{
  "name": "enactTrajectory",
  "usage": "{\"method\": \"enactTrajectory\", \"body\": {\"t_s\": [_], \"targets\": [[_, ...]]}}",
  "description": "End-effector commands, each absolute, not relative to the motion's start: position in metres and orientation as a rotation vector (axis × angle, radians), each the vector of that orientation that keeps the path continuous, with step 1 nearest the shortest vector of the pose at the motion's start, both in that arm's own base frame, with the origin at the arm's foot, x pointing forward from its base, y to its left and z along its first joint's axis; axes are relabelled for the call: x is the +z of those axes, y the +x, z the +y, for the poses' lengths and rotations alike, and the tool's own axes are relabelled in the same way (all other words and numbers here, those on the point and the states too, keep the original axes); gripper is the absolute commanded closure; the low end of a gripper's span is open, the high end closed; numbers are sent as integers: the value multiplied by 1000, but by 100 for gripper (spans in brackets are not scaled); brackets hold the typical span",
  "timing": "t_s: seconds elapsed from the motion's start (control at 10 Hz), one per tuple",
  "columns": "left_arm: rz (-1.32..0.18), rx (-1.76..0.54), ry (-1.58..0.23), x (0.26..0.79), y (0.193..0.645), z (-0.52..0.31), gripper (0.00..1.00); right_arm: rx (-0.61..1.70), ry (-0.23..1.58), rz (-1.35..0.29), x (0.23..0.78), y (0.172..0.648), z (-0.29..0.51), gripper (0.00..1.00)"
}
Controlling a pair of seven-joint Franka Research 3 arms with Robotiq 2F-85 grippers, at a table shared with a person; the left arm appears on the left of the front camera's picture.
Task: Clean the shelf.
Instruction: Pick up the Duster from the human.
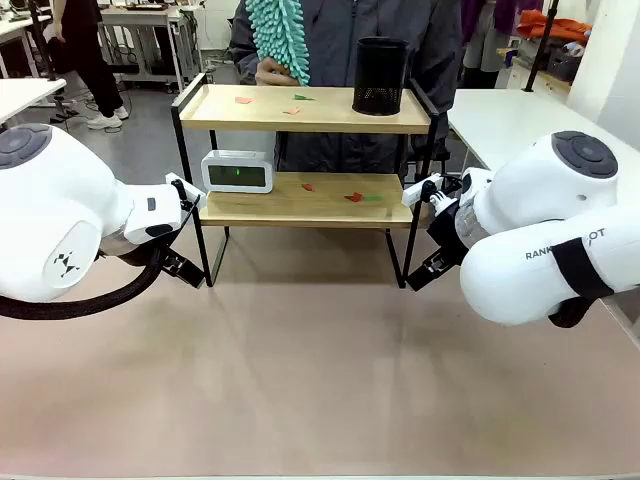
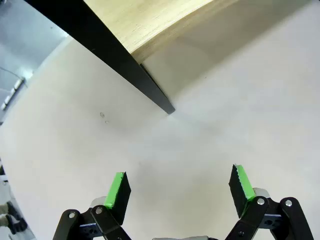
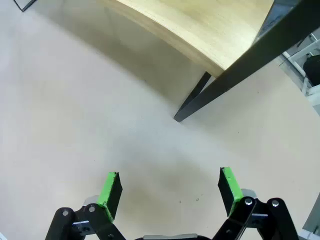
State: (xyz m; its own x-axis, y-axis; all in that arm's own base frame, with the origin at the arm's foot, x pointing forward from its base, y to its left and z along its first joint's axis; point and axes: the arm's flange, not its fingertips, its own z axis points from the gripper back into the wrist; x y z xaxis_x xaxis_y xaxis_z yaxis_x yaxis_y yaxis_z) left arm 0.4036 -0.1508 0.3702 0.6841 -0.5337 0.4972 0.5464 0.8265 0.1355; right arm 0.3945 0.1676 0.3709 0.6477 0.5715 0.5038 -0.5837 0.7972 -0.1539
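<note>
Hovering low with left end effector [image 2: 180, 192] and right end effector [image 3: 170, 192] spread wide, empty, each beside a front leg of the shelf [image 1: 305, 195] at the bench's [image 1: 300, 380] far edge (probably to steady it for the teal duster [image 1: 280, 35] held above).

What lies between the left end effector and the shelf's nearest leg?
Nothing. In the left wrist view, bare table runs from the open left end effector to the foot of the shelf leg.
</note>
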Motion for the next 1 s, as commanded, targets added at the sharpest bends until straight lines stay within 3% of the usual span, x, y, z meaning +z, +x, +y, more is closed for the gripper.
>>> {"method": "enactTrajectory", "body": {"t_s": [0.0,0.9], "targets": [[-550,-605,-24,370,404,-151,0,657,23,-565,371,395,168,0],[-550,-605,-24,370,404,-151,0,657,23,-565,371,395,168,0]]}}
